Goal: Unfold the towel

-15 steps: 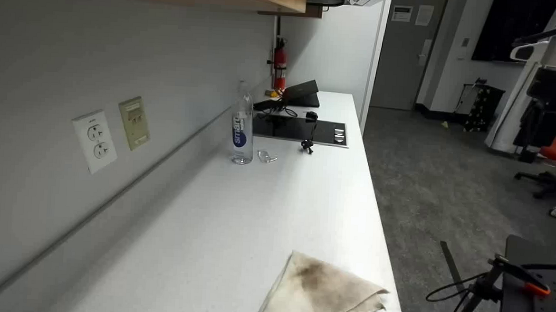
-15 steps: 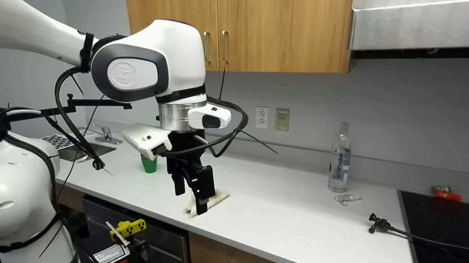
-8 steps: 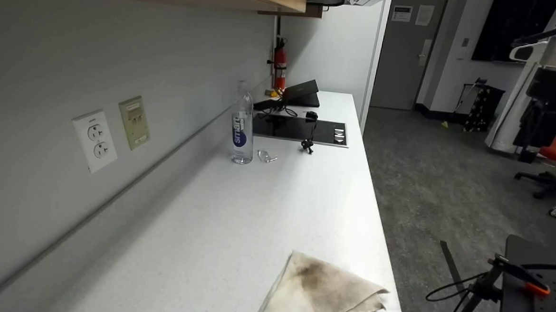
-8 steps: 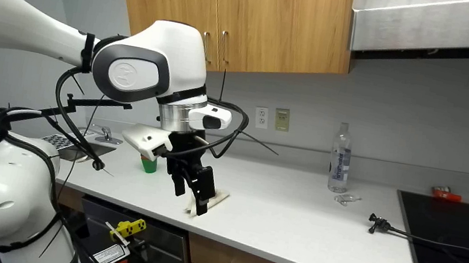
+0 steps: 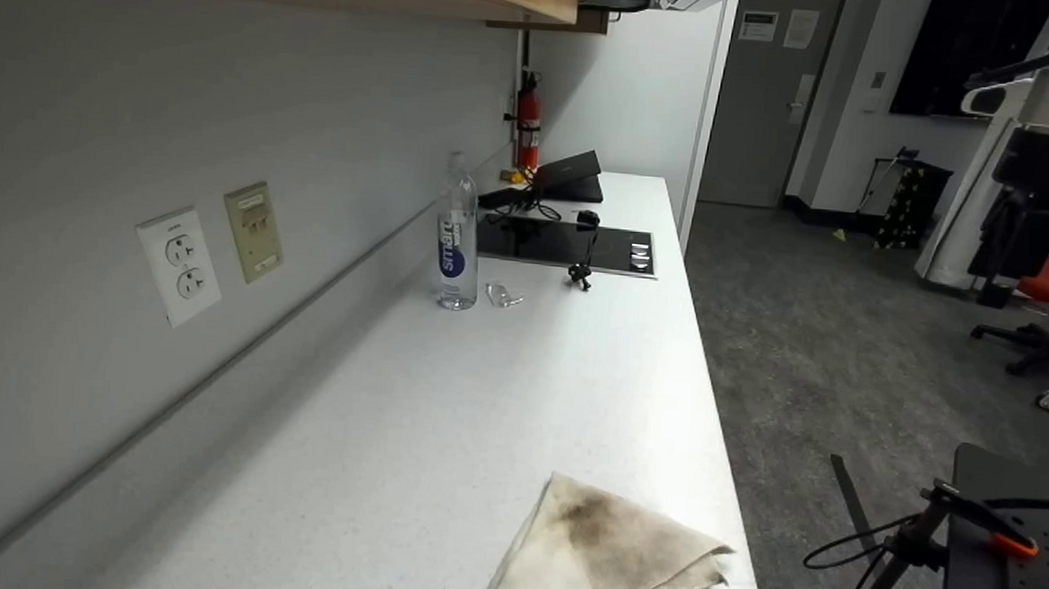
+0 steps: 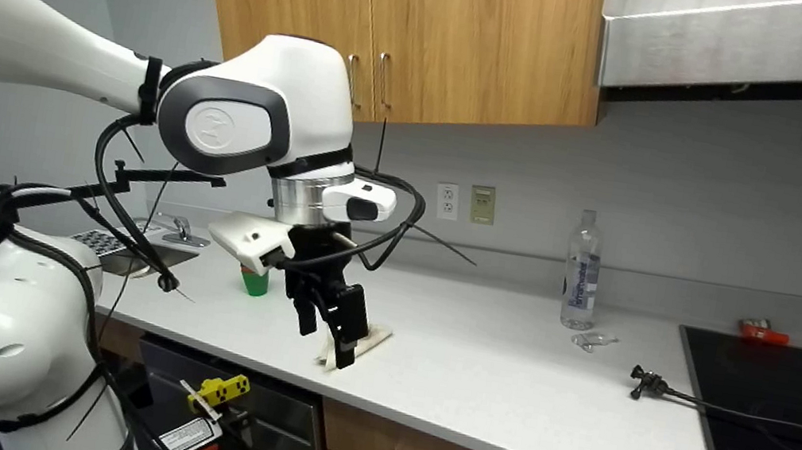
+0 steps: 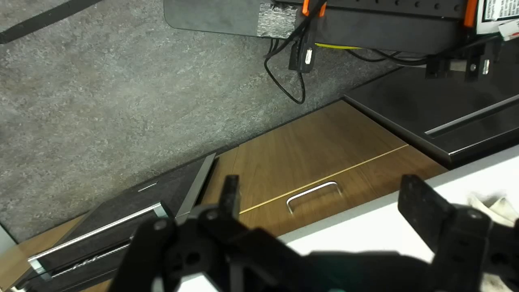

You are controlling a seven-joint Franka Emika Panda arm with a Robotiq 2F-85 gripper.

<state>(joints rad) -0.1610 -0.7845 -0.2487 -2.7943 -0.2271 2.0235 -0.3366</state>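
The wide-spread end effector (image 6: 325,347) partly hides the towel (image 5: 610,550) behind. One corner points at the desk (image 5: 444,452) edge; long axis unclear.

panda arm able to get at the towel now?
Probably yes: the fingers stand open and nothing visible blocks the towel. In the wrist view it lies outside them, so the arm likely must shift first.

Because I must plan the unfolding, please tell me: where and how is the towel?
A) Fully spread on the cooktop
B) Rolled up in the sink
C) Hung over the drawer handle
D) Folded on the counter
D: the towel lies on the counter, layered edges showing at one corner.
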